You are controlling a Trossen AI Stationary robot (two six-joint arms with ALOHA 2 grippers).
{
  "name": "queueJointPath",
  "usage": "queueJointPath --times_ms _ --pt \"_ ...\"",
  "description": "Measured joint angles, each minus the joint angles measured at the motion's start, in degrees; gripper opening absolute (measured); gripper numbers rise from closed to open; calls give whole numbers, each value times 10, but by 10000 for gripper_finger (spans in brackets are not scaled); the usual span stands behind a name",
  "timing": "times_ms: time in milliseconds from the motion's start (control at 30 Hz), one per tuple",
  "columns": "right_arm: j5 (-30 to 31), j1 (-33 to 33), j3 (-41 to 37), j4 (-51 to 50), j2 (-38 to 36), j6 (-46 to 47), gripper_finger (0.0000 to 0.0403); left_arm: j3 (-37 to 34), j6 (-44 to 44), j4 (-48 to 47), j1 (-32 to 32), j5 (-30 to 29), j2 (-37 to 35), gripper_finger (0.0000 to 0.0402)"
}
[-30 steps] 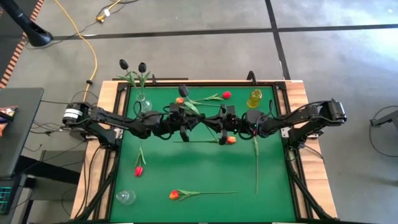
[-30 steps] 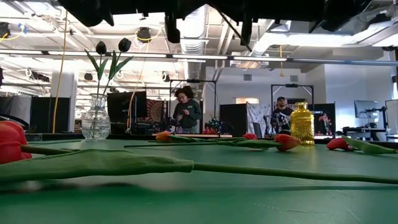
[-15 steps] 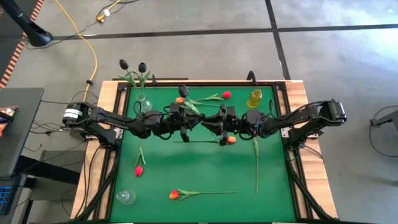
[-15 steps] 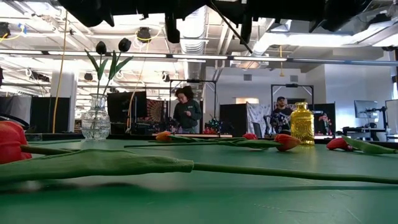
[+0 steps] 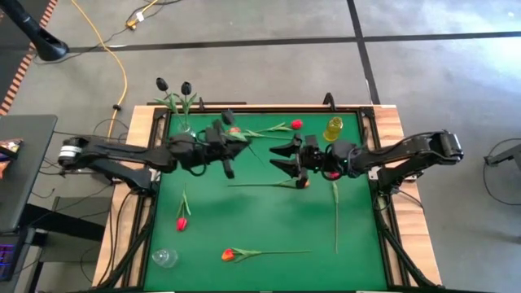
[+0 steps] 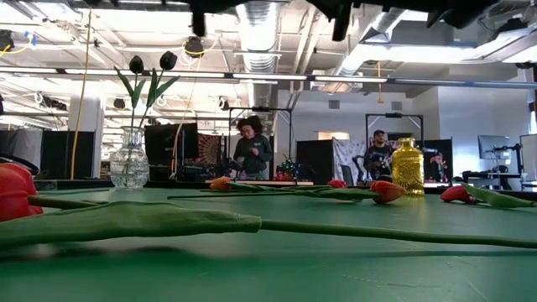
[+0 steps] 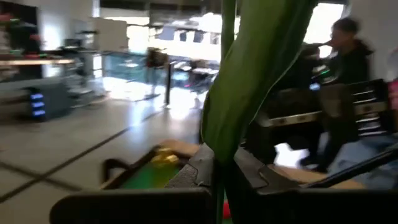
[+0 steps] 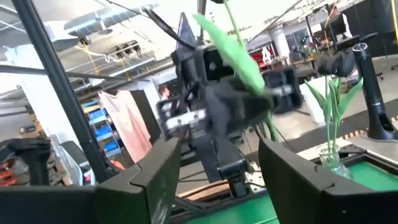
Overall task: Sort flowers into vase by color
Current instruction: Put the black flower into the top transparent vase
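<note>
Your left gripper (image 5: 229, 138) is clamped on a black-headed tulip with a green leafy stem (image 7: 249, 81), up near the clear glass vase (image 5: 186, 124). Right gripper (image 5: 286, 156) hangs spread and empty. Careful: that limp stem could miss the narrow mouth or tip the vase.

No readable txt, labels, brand marks or nos. in any view. Nothing legible on the green-topped counter (image 5: 269, 212), clear glass vase (image 6: 129, 165), or yellow glass vase (image 6: 408, 168).
</note>
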Motion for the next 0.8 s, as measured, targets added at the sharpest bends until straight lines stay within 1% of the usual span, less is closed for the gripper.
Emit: queueJointPath --times_ms 167,300,400,533,633,700,800 --pt "0 1 0 -37 -13 0 244 0 18 -145 10 -61 -112 2" --pt "-7 3 0 -48 -12 1 244 0 42 -244 10 -133 -192 2" --pt "-9 6 0 -49 -10 1 244 0 57 -311 10 -197 -238 2" --pt "-9 9 0 -52 -10 1 244 0 61 -388 10 -276 -285 2" --pt "-9 8 0 -52 -10 1 244 -5 74 -427 15 -326 -310 2" --pt "-9 8 0 -52 -10 1 244 -9 78 -445 24 -339 -324 2" --pt "-9 8 0 -52 -10 1 244 -23 74 -465 49 -342 -341 2"
